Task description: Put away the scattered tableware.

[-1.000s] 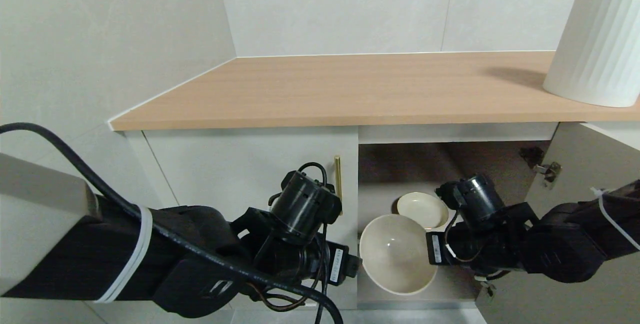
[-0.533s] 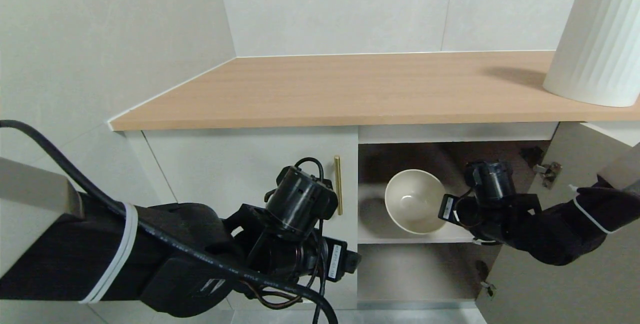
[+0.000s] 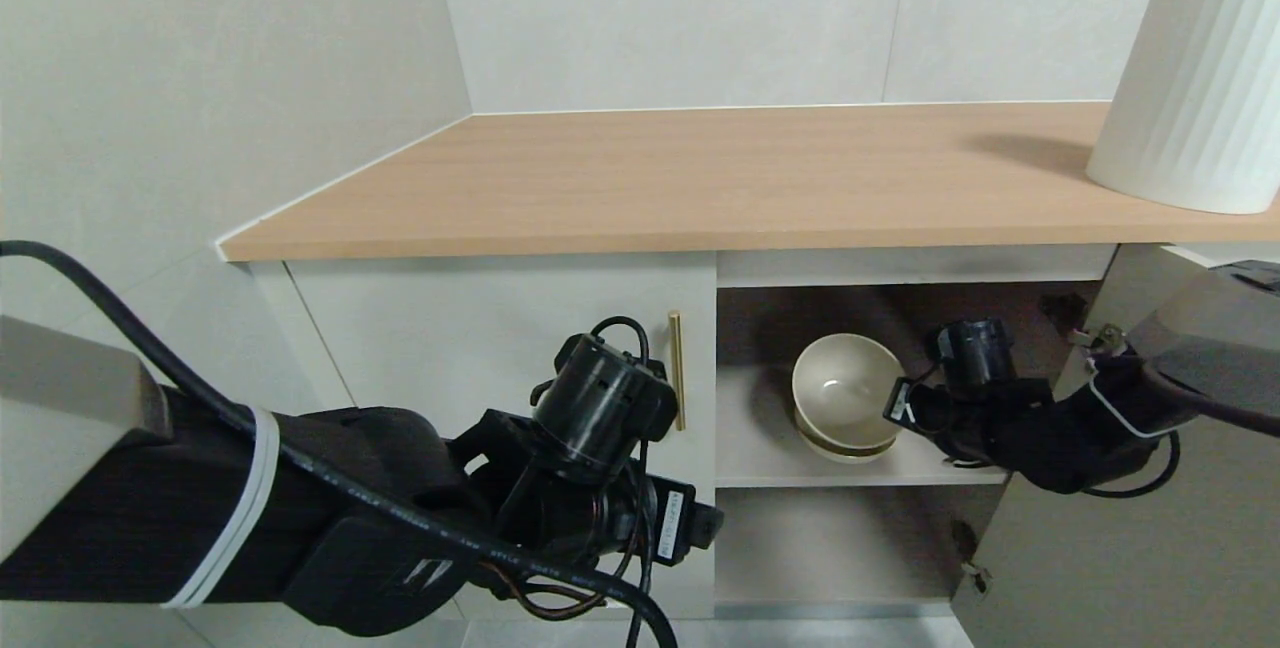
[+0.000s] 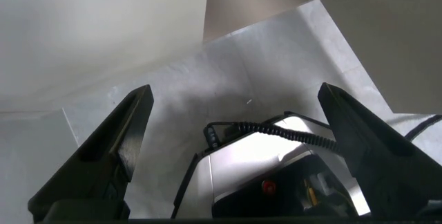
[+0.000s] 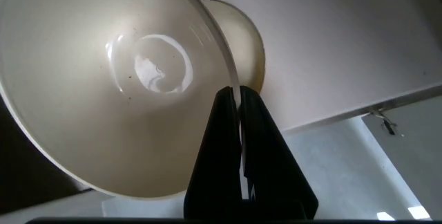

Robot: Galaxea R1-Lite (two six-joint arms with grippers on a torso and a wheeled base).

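Head view: tilted bowl [image 3: 845, 383] over dish [image 3: 848, 449], near shelf [image 3: 757, 463] front edge, rim clamped in right pincer [image 5: 239, 110].
Hazard: release at this tilt, slip off dish, chipping. Left pincer [image 4: 235, 94] spread wide, empty.

Light's soft and bright, but the cupboard [image 3: 800, 313] goes dim inside. Glare spot in the bowl [image 5: 103, 113], just past the jaws of the right gripper [image 5: 239, 103].

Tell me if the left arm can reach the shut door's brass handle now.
Probably yes: the brass handle stands bare close by the wrist, though the open left gripper points floorward and must turn.
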